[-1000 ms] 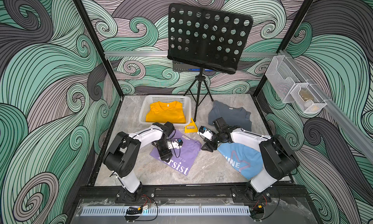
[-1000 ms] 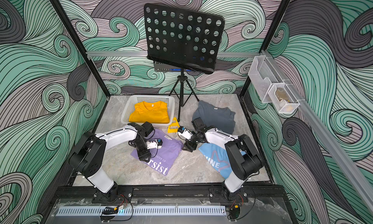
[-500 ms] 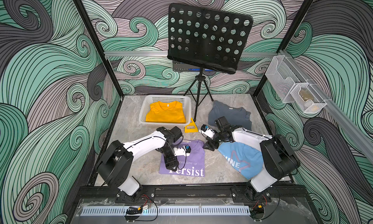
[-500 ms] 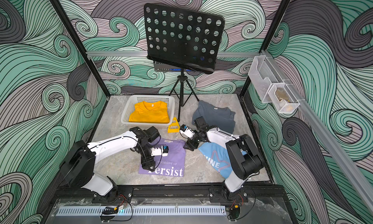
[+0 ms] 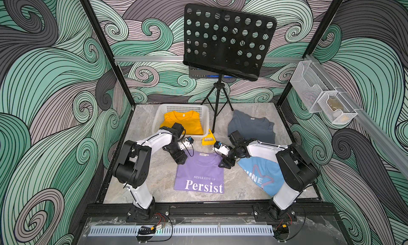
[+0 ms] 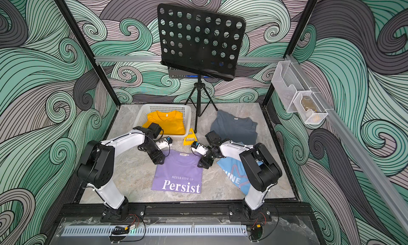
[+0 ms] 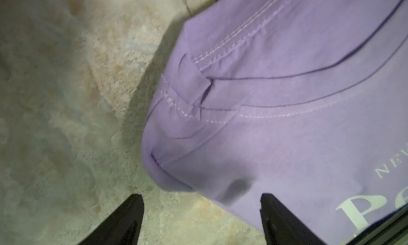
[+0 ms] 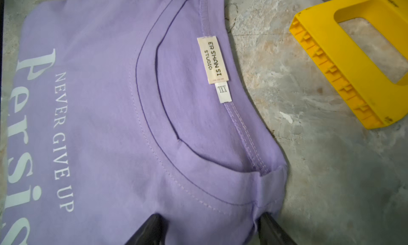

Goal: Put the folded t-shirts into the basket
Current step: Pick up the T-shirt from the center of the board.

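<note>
In both top views: one of four done, with the mustard tee (image 5: 183, 122) lying in the basket (image 5: 157, 120), just beyond the left claw (image 5: 181, 161). Three left on the table (image 5: 154, 173): lavender tee (image 5: 199, 174) with its collar end between the two claws, grey tee (image 5: 249, 127) beyond the right claw (image 5: 225, 164), light blue tee (image 5: 260, 177) partly under the right arm.

From the left wrist: left claw (image 7: 202, 197) spread wide and empty, a lavender shoulder corner just ahead of the tips.

From the right wrist: right claw (image 8: 209, 217) also spread, astride the other shoulder corner, not yet pinched. Yellow plastic piece (image 8: 353, 56) near the claw, apart from the cloth.

Likely next: closing both, lifting together.
</note>
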Controlling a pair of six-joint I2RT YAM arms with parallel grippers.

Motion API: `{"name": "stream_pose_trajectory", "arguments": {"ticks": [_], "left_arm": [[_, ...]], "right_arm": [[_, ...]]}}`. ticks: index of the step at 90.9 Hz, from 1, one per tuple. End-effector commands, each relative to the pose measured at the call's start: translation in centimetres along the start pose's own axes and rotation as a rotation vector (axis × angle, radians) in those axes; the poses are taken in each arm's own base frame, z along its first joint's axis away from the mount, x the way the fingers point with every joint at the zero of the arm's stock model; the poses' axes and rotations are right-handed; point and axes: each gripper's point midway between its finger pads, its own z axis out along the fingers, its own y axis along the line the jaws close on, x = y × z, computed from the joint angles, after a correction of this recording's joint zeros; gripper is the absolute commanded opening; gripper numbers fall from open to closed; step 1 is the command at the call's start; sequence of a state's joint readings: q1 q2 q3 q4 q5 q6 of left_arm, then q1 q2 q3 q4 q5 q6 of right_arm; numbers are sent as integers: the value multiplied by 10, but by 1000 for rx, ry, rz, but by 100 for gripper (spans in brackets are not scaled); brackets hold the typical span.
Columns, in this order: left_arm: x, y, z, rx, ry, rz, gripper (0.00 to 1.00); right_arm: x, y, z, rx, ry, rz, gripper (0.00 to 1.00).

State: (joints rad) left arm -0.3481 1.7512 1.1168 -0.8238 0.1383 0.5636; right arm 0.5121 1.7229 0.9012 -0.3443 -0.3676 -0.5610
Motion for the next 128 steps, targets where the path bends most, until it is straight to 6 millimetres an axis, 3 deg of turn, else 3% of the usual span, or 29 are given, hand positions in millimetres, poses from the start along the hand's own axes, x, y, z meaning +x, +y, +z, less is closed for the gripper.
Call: {"name": "stream_pose_trajectory", "arguments": {"ticks": [1, 32, 52, 76, 85, 104, 118, 128], "left_arm": [[-17, 8, -4, -17, -39, -8, 86], [-23, 14, 18, -8, -33, 26, 86], [-16, 6, 30, 26, -17, 43, 73], [-9, 0, 29, 2, -58, 52, 56], [-9, 0, 30, -18, -87, 56, 49], [-11, 3, 28, -94, -181, 48, 30], [-15, -3, 17, -81, -234, 64, 0], [-14, -8, 9, -60, -227, 65, 0]], "right_arm": [[5, -3, 6, 19, 26, 6, 70], [9, -6, 8, 45, 34, -5, 64], [9, -6, 10, 47, 29, -8, 63], [9, -7, 16, 58, 40, -17, 58], [8, -7, 20, 68, 46, -18, 50], [-8, -10, 10, 107, -19, -28, 21], [-25, -3, -5, 104, -105, -60, 4], [-33, 2, -15, 111, -157, -87, 0]]}}
